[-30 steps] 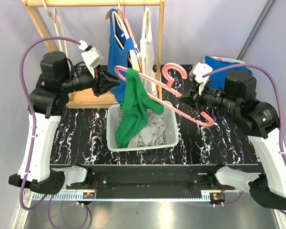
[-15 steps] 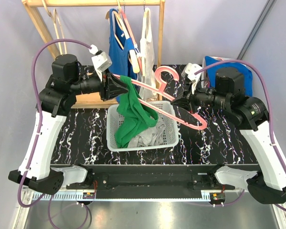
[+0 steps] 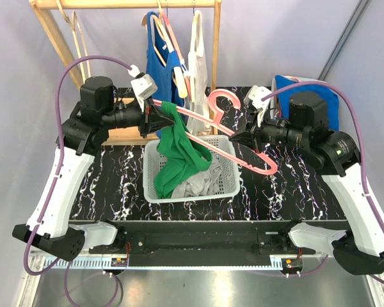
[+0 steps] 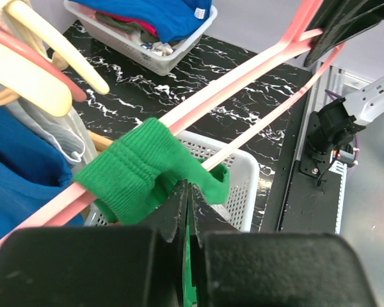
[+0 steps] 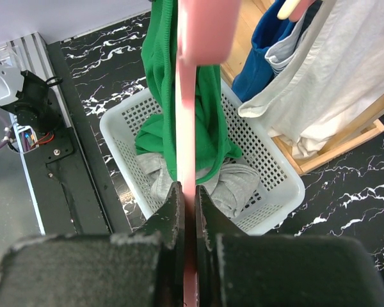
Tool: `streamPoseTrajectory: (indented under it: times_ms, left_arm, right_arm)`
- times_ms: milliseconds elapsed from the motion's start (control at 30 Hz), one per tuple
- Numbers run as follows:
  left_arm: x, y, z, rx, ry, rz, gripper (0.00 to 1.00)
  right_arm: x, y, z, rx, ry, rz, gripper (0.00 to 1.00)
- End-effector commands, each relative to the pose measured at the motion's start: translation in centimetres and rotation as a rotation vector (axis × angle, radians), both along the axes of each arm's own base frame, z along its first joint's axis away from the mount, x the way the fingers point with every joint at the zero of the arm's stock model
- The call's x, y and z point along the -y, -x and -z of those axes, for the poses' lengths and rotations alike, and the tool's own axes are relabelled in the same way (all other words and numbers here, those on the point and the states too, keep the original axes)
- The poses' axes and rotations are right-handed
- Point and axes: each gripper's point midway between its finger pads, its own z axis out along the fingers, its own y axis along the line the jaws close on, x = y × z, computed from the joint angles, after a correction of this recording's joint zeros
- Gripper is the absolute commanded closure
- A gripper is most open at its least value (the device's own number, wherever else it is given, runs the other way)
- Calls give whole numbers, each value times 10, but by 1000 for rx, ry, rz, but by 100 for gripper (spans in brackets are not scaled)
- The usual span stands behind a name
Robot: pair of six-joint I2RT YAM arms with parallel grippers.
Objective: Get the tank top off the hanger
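— Black marbled counter [image 3: 115, 185], pale wall behind, a wooden rack [image 3: 48, 25] along the far edge. Where's the tank top?

— The green tank top [image 3: 179, 150] is in the air over the middle of the counter. One strap is looped over the end of the pink hanger [image 5: 193, 51] nearest the left arm. The body trails down into the white basket [image 3: 233, 176], onto a grey garment [image 3: 201, 179].

— Who holds what?

— The left pincer [image 3: 159, 118] is pressed together on green cloth just under that strap (its wrist view shows a green sliver between the closed fingers). The right pincer [image 3: 239, 136] is clamped on a pink bar of the hanger, not far from the hook.

— So the step is slipping the strap off that end?

— I'd judge so. Keep the right arm steady. Draw the left one along the hanger's arm and out past its tip. Pulling straight down would only drag the strap tight against the plastic. The ribbed strap looks stretchy, so expect it to give before it slides.

— Risks?

— A blue top [image 3: 155, 70] on the rack hangs just behind the hanger's end, and a wide pull could snag it. Once the strap is free, the basket is right below.
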Motion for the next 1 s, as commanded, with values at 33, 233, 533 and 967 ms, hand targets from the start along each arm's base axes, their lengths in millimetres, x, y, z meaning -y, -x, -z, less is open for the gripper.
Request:
streamPoseTrajectory:
  times_ms: [33,233,533,967]
  left_arm:
    - [-6,-8,-22,96,13,-66,100]
    - [-12,-13,-31,117,22,-98,100]
    - [-6,0,-12,13,44,-39,34]
    - [-8,-1,10,9,17,-36,61]
  right_arm:
    - [2,4,-26,92,-70,0,100]
    - [4,7,-18,81,-68,5,100]
    - [7,8,-23,101,-73,14,100]
    - [-1,13,-27,83,-93,-35,100]
